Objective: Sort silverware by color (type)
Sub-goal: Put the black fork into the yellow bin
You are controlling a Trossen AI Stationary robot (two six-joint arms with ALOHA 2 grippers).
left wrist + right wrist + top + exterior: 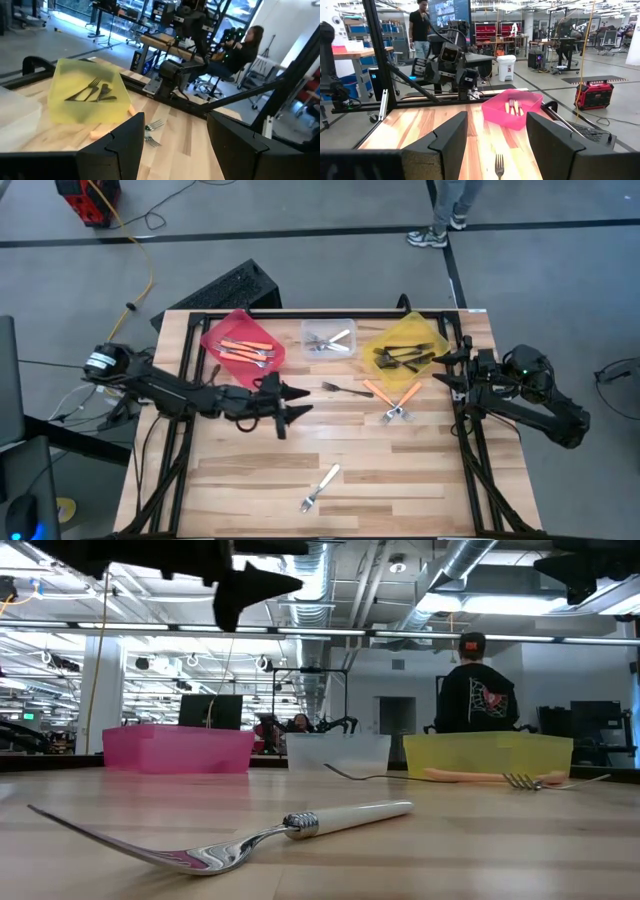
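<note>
**Bins part-filled, four forks left loose**

Red bin, clear bin and yellow bin line the frame's top, each holding one colour. Left gripper hovers mid-table, right gripper at right edge, both with fingers apart and empty. Loose: black fork, two orange forks centre-right, white fork lower centre.

Red bin, clear bin, yellow bin along table's far edge.

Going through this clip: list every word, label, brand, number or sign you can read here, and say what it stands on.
No text can be read in any view.
Person's dark top, low view: a pale back print, too blurred to read.
Wall screen, right wrist view: bright content, too small to read.
Red bin, clear bin, yellow bin and forks: no labels visible.
</note>
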